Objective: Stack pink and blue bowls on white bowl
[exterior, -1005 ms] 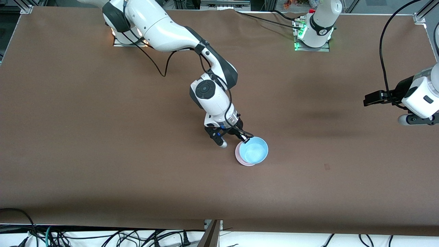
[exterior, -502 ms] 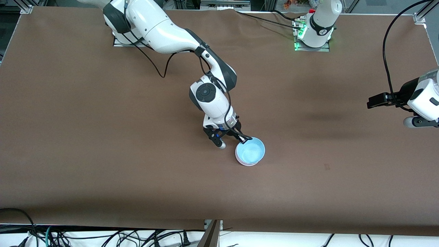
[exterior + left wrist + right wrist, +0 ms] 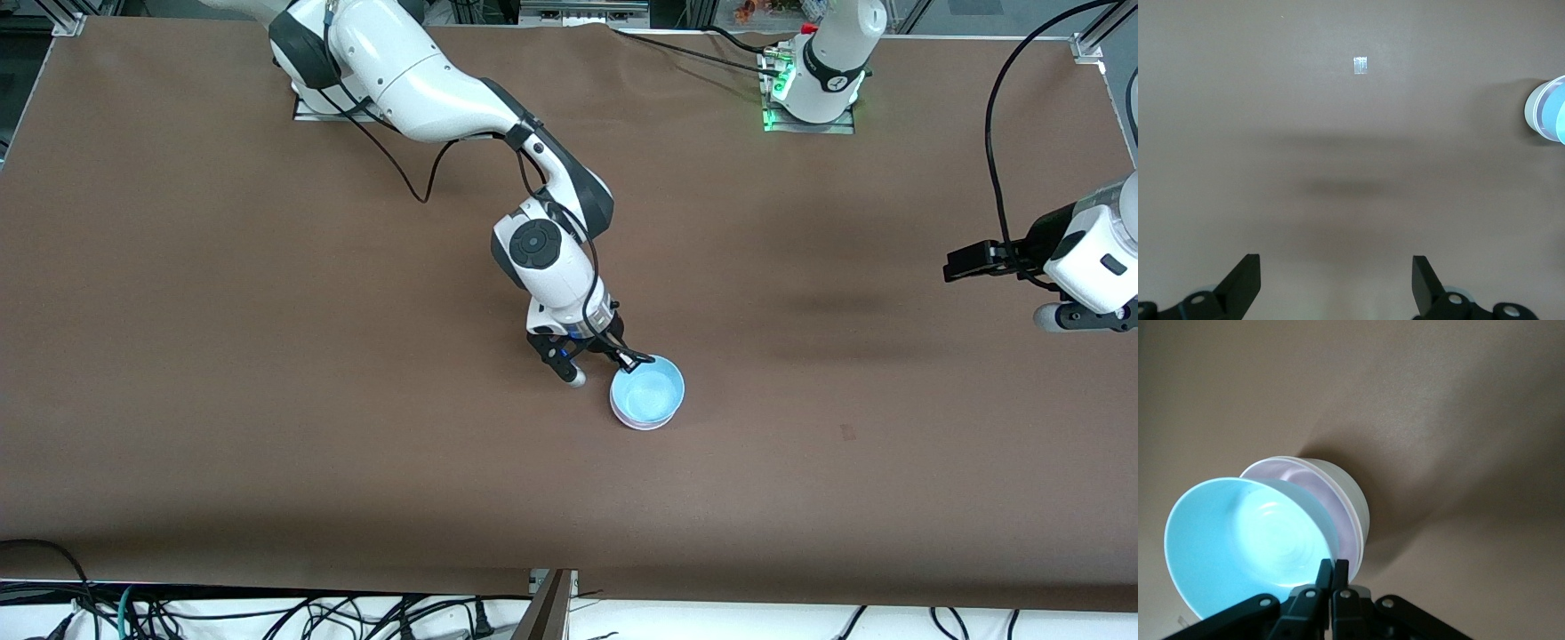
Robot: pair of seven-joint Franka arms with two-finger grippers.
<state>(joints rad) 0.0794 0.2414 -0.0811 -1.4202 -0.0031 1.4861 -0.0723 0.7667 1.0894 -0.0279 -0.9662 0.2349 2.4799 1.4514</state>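
The light blue bowl sits tilted in the pale pink bowl, which sits in the white bowl in the middle of the table. My right gripper is shut on the blue bowl's rim, at the side toward the robots. In the front view only a pale rim shows under the blue bowl. My left gripper is open and empty, held in the air over the left arm's end of the table. The stack shows at the edge of the left wrist view.
A small pale tape mark lies on the brown table cover. Cables hang along the table edge nearest the front camera.
The right gripper has brought the blue bowl a little toward the right arm's end, until it covers the pink bowl. The left gripper has shifted slightly in the air.
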